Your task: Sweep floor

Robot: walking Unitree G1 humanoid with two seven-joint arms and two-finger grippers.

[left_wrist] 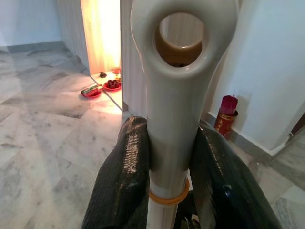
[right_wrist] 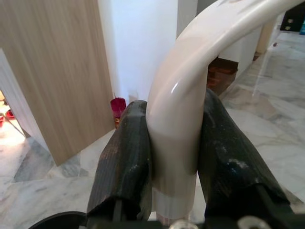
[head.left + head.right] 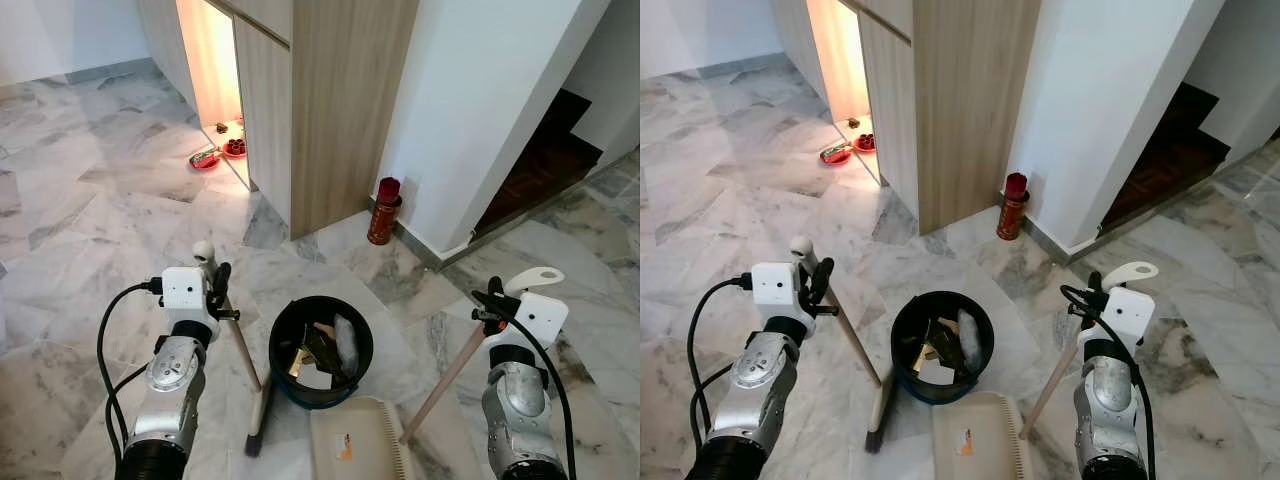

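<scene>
The left claw (image 3: 218, 283) is clenched on the broom (image 3: 243, 358) handle, and the right claw (image 3: 493, 302) grasps the dustpan (image 3: 358, 440) handle. The dustpan lies at 6 o'clock of the black bin (image 3: 320, 350), touching it. The bin holds paper scraps and wrappers. It seems the emptying step is done; next comes more sweeping.

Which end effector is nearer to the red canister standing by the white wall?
The right end effector, gripping the dustpan handle, is nearer to the red canister. The left end effector, gripping the broom handle, is farther off, left of the black bin.
</scene>
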